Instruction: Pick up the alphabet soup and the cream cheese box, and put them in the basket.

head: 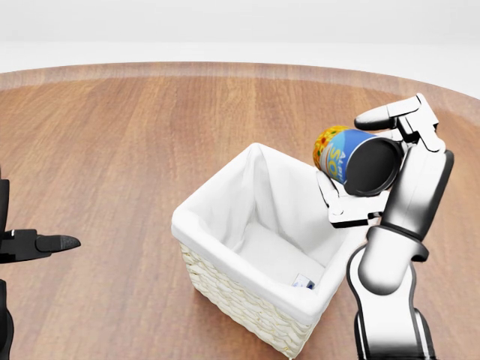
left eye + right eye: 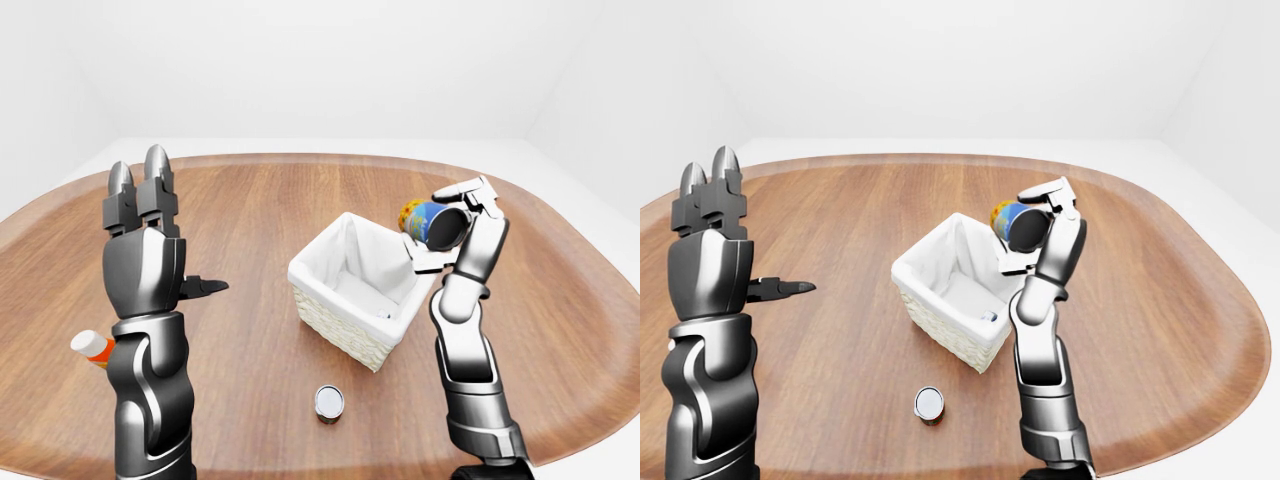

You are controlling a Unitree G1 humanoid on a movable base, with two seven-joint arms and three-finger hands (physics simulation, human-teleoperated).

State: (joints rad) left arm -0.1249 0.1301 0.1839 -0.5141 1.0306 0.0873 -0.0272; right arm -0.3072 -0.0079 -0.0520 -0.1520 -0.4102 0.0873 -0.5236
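Observation:
The alphabet soup can [image 1: 346, 159], with a blue and yellow label, lies tilted on its side in my right hand [image 1: 369, 169]. The fingers close round it, and its dark end faces the camera. The hand holds it above the right rim of the basket [image 1: 225, 289], a wicker basket with a white cloth lining. A small pale item [image 1: 304, 281] shows low inside the basket by its right wall; I cannot tell what it is. My left hand [image 2: 168, 240] is open and empty, raised upright at the left of the left-eye view, well away from the basket.
A small silver-topped can [image 2: 329, 402] stands on the wooden table [image 2: 250, 200] below the basket. An orange and white bottle [image 2: 92, 347] lies partly hidden behind my left forearm. The table's curved edge runs along the right and top.

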